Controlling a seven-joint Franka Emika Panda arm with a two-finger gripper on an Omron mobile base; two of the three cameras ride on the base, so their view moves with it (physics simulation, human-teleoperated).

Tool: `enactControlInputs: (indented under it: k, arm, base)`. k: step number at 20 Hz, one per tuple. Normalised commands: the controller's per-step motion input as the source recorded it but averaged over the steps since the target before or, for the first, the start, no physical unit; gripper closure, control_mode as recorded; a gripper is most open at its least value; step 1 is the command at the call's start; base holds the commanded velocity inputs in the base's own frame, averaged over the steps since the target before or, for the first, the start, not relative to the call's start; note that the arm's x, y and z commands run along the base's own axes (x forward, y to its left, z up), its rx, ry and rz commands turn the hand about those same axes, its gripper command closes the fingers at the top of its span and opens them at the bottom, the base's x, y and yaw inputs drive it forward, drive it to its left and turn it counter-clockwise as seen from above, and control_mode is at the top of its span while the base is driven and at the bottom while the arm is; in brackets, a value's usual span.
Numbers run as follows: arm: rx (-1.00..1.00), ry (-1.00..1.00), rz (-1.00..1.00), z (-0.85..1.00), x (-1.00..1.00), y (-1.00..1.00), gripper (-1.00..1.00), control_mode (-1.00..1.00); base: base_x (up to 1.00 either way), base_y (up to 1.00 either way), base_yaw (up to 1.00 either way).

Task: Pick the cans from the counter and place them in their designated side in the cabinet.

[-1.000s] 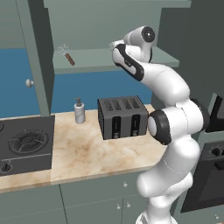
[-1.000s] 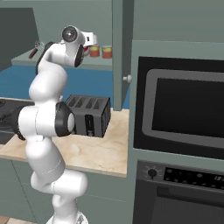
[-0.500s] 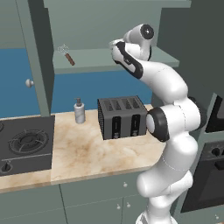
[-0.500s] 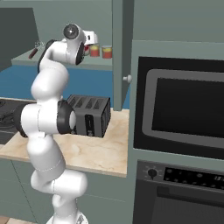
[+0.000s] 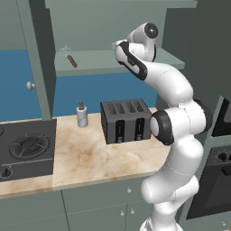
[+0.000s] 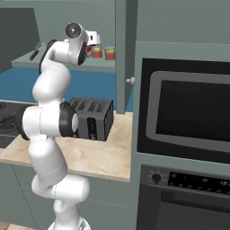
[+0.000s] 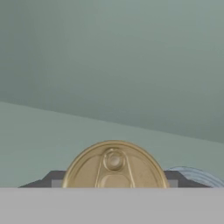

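tool: up at the cabinet shelf, pinched on a gold-lidded can, kept upright for setting down
other can: already on the shelf's right side, so this one probably goes beside it
worktop: toaster, pump bottle

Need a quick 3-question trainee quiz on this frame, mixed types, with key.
1. True or false: a can stands on the counter beside the toaster.
2. What lies at the left end of the cabinet shelf? A: a brown-handled utensil. B: a bottle. C: a toaster.
3. In the hand view, what sits between the fingertips of the gripper?

Key
1. False: both cans are up at the shelf.
2. A.
3. A can with a gold pull-tab lid.
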Motion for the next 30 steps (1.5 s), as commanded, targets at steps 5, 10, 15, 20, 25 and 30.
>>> enactControlInputs:
  k: [5, 10, 15, 20, 25, 30]
  arm:
    - [0.0, 0.0, 0.0, -0.24, 0.02, 0.0, -1.0, -1.0]
    - [0.0, -0.01, 0.0, -0.04, 0.0, 0.0, -1.0, -1.0]
    - [0.0, -0.04, 0.0, 0.0, 0.0, 0.0, -1.0, -1.0]
    - [0.0, -0.04, 0.0, 0.0, 0.12, 0.0, -1.0, -1.0]
    - [0.0, -0.07, 0.0, 0.09, 0.03, -0.04, -1.0, -1.0]
    - [0.0, -0.16, 0.0, 0.14, -0.44, -0.04, -1.0, -1.0]
  base:
    - [0.0, 0.0, 0.0]
    - [0.0, 0.0, 0.0]
    - [0.0, 0.0, 0.0]
    - [0.0, 0.0, 0.0]
    - [0.0, 0.0, 0.0]
    - [0.0, 0.0, 0.0]
